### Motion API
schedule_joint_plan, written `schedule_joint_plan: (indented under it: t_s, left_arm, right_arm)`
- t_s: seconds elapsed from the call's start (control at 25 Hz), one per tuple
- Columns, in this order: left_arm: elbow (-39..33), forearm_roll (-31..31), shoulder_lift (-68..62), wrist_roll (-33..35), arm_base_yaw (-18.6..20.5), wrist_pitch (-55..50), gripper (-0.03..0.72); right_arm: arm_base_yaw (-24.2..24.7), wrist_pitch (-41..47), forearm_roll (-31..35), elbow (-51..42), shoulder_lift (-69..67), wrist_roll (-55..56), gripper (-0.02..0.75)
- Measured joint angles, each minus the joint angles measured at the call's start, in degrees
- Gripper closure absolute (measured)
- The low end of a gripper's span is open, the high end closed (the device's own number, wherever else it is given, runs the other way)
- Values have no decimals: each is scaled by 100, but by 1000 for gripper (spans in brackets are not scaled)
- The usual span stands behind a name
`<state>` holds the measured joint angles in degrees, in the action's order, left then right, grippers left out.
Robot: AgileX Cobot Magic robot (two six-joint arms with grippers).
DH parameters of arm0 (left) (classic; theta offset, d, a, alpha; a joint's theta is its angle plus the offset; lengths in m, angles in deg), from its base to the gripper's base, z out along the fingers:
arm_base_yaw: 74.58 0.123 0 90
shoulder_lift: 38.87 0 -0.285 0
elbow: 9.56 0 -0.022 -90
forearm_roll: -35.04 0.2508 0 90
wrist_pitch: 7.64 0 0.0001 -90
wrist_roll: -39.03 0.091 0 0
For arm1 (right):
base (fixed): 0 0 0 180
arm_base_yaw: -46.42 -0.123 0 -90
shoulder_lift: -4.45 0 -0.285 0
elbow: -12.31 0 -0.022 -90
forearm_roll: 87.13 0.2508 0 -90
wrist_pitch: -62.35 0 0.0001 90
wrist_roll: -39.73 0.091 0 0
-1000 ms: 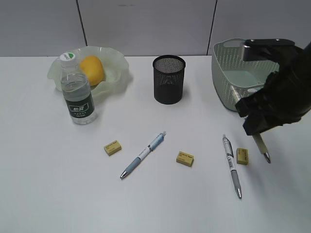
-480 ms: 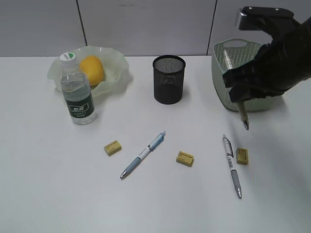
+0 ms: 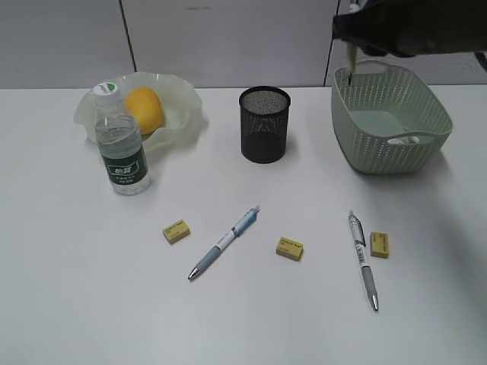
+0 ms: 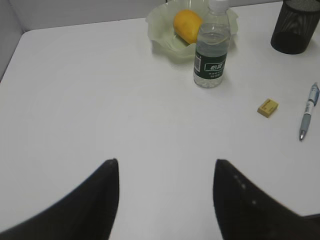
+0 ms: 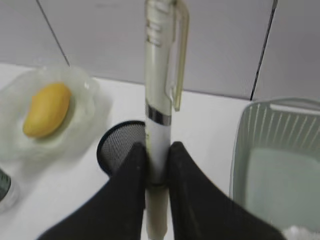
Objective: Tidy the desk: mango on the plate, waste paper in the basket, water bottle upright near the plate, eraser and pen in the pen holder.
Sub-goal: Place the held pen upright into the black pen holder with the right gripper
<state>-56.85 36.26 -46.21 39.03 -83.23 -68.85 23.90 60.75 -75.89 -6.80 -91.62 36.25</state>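
My right gripper [image 3: 351, 42] [image 5: 157, 147] is shut on a pale pen [image 3: 351, 67] [image 5: 159, 75], held high above the basket's [image 3: 388, 122] back left rim, right of the black mesh pen holder [image 3: 264, 124] [image 5: 117, 145]. A blue pen [image 3: 224, 242] and a grey pen [image 3: 362, 258] lie on the table among three yellow erasers [image 3: 176, 231] [image 3: 290, 248] [image 3: 380, 244]. The mango [image 3: 144, 109] rests in the ruffled plate [image 3: 183, 103], and the water bottle [image 3: 122, 148] stands upright in front of it. My left gripper [image 4: 166, 162] is open over bare table.
The handle opening in the basket's front rim shows at the right wrist view's lower edge. A grey panelled wall [image 3: 228, 38] stands behind the table.
The right gripper has risen with the pale pen from low near the table's right side, moving up and left to the top of the exterior view. The left gripper is unchanged.
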Motion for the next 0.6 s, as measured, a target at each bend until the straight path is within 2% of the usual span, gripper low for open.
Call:
schedule_joint_plan:
  t_s: [0.2, 0.32, 0.6]
  left_arm:
    - [0, 0, 0, 0, 0, 0, 235]
    - [0, 0, 0, 0, 0, 0, 235]
    - [0, 17, 0, 0, 0, 0, 235]
  right_arm:
    - [0, -1075, -34, 314, -740, -6, 622]
    - [0, -1568, -279, 540, -1270, 136, 622]
    - [0, -2030, -1852, 1410, -2359, 1344, 622]
